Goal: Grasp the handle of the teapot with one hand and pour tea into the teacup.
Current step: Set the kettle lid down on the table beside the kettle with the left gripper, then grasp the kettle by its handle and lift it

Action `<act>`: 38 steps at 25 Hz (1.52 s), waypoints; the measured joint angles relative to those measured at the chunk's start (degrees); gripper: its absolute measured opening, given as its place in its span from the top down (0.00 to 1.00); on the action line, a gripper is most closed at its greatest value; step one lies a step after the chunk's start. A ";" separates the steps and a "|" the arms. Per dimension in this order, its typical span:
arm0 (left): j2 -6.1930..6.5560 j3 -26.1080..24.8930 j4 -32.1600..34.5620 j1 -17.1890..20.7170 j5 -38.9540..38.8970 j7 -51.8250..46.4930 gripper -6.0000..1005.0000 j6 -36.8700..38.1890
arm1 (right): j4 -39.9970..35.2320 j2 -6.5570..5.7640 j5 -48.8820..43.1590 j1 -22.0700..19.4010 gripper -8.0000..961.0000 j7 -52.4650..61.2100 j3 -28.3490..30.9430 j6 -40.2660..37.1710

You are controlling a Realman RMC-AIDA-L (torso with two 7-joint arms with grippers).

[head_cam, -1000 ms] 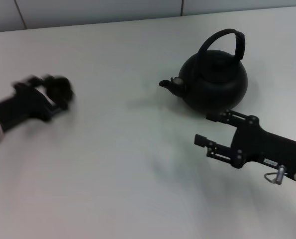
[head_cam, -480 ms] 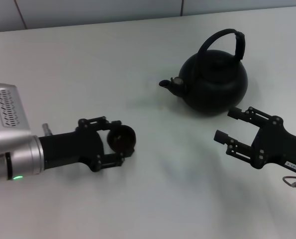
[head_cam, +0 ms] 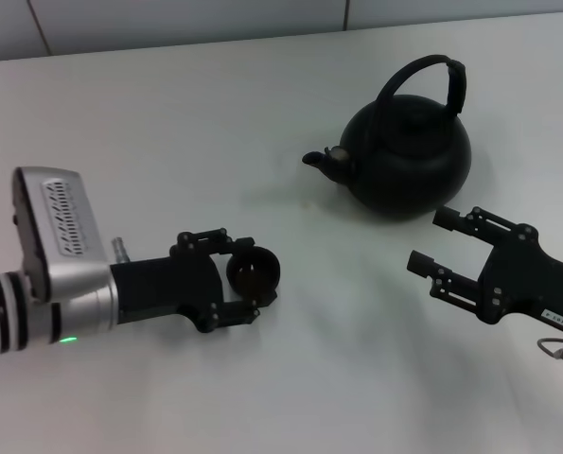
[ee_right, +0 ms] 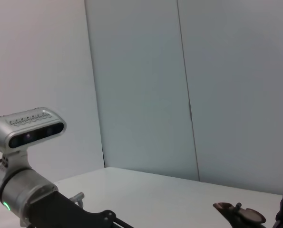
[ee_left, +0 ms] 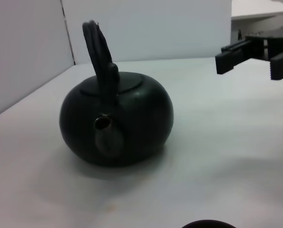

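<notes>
Since half a second ago the left pincer [head_cam: 248,276] has carried the teacup [head_cam: 253,273] a little closer to the teapot [head_cam: 409,156], while the right pincer [head_cam: 440,242] has barely shifted. There is one teapot, one teacup and two pincers on a single pale, smooth surface [head_cam: 215,132].

The teapot is round, matte black, with a short stubby spout [head_cam: 321,162] pointing toward the teacup's side and one tall arched handle [head_cam: 431,80], thicker on the side away from the spout. The teacup is a tiny dark bowl, clamped between the left pincer's fingers, well apart from the teapot on its spout side. The right pincer hangs spread wide and empty just in front of the teapot, near its body but not touching.

The left wrist view alone looks straight into the spout's mouth [ee_left: 103,124] and shows the flat lid [ee_left: 112,84]. The right wrist view catches the left arm, the spout's tip [ee_right: 239,213] and a grey panelled wall [ee_right: 141,85] behind.
</notes>
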 joint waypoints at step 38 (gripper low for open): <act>8.79 -13.89 12.16 15.18 -6.34 -8.91 0.16 28.29 | 0.19 0.04 0.29 -0.02 0.29 0.00 0.00 0.16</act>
